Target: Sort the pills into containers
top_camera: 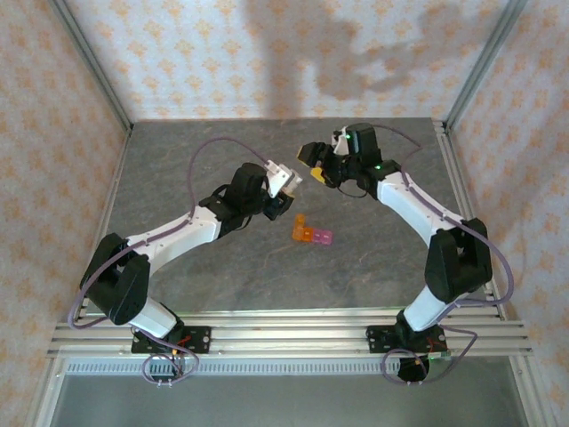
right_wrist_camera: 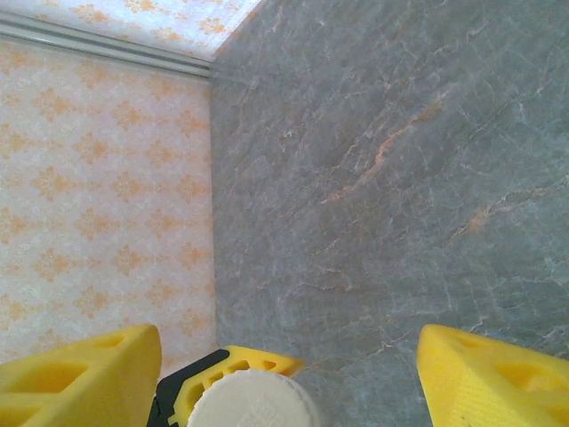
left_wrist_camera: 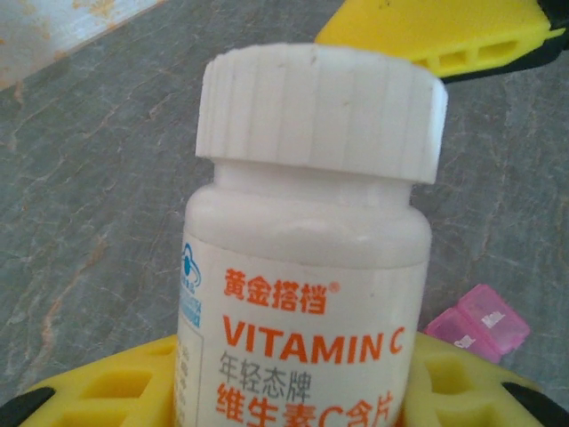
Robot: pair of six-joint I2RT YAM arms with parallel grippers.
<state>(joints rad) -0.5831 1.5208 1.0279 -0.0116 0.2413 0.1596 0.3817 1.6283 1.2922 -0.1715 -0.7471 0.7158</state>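
Containers [top_camera: 311, 236] sit on the table [top_camera: 267, 285] between my arms, cells awaiting pills. My left gripper [left_wrist_camera: 293, 396] pinches the vitamin bottle [left_wrist_camera: 302, 294] so my right gripper [right_wrist_camera: 284, 374], fingers spread wide by its cap [left_wrist_camera: 320, 111], can presumably unscrew it.

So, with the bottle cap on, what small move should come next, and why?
Probably close the right gripper on the cap and twist: the left gripper grips the bottle, its cap is on, and the right gripper stands open beside it.

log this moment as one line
left gripper: shut on bottle | cap: on | right gripper: open, by cap | containers: untouched
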